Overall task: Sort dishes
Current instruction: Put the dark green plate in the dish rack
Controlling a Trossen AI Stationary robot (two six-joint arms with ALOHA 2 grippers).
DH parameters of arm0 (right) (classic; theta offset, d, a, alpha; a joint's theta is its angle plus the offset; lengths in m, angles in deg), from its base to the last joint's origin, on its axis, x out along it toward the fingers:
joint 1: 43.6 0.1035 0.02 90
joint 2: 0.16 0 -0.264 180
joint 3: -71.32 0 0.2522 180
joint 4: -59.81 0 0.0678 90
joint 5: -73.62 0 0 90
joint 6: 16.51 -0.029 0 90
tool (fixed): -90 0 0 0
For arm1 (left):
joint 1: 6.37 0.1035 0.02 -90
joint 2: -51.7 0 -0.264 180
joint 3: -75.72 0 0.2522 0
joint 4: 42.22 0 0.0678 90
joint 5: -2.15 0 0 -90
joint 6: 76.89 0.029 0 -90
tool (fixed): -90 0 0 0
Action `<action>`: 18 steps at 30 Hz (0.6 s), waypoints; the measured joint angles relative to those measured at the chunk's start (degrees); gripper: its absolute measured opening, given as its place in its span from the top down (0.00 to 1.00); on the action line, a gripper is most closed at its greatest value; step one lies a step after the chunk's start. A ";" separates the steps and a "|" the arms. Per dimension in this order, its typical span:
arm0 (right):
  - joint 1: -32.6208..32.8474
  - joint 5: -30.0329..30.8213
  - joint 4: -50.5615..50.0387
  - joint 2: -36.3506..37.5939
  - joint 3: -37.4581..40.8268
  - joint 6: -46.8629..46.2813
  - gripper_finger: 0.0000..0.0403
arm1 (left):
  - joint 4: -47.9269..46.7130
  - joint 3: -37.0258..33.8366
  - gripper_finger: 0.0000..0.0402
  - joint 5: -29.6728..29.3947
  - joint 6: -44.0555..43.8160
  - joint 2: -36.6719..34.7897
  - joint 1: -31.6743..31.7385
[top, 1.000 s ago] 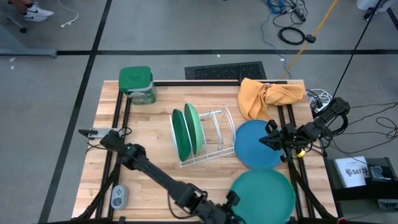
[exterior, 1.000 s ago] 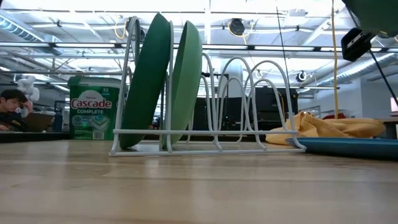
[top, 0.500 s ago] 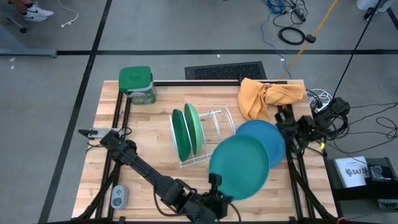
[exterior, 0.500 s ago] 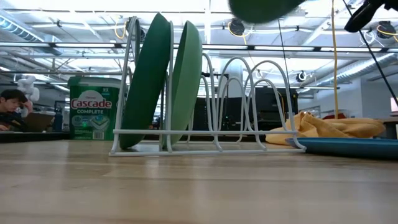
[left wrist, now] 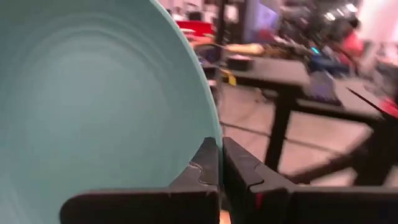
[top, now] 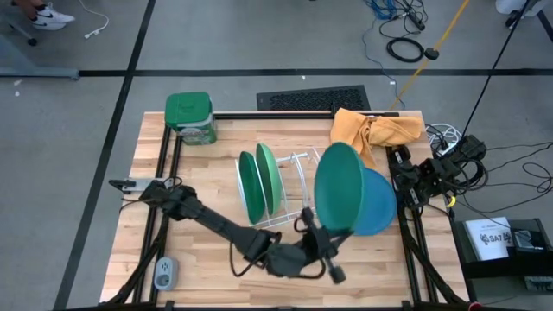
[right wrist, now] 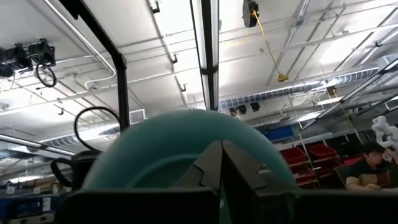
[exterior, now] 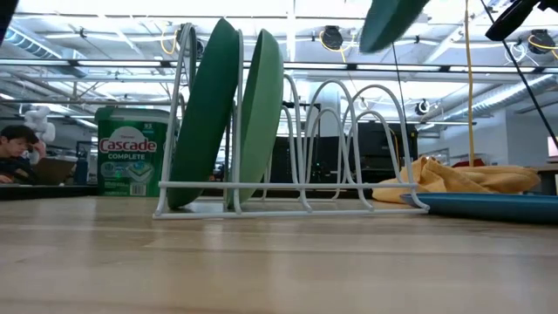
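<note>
Plastic plates and a wire rack on a wooden table.
The teal plate (top: 338, 187) looks smooth, matt plastic; the blue plate (top: 378, 207) likewise. White coated wire forms the rack (top: 298, 186). The table (top: 207, 168) is pale, grained wood; the yellow cloth (top: 373, 131) lies crumpled and soft.

We see the left gripper (top: 321, 239) holding the teal plate (top: 338, 188) tilted on edge beside the white rack (top: 289, 194). Two green plates (top: 260, 183) stand in the rack, and the blue plate (top: 378, 203) lies flat on the tabletop (top: 207, 173).

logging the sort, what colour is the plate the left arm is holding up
Teal. The held plate shows best in the high view, pinched at its rim by the left gripper.
</note>
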 joint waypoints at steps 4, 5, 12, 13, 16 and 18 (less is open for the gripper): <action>0.00 -0.35 -0.56 0.00 0.00 -2.16 0.99 | 8.95 -2.37 1.00 -1.41 1.19 0.14 1.45; 0.00 -1.10 -1.03 0.00 0.00 -2.82 0.99 | 10.38 -2.66 1.00 -1.65 1.70 0.11 1.59; 0.00 -6.31 -5.38 0.00 0.00 -9.35 0.99 | 17.93 -7.64 1.00 -9.82 8.82 -2.61 -0.70; 0.00 -6.91 -6.56 -0.02 0.01 -10.31 0.99 | 20.00 -9.18 1.00 -10.51 9.57 -3.69 -1.04; 0.00 -7.36 -9.01 -0.02 0.00 -12.66 0.99 | 26.83 -15.69 1.00 -10.38 9.68 -6.75 -1.18; 0.00 -7.41 -10.22 -0.02 0.02 -14.05 0.99 | 31.27 -21.34 1.00 -11.47 9.72 -8.43 -0.85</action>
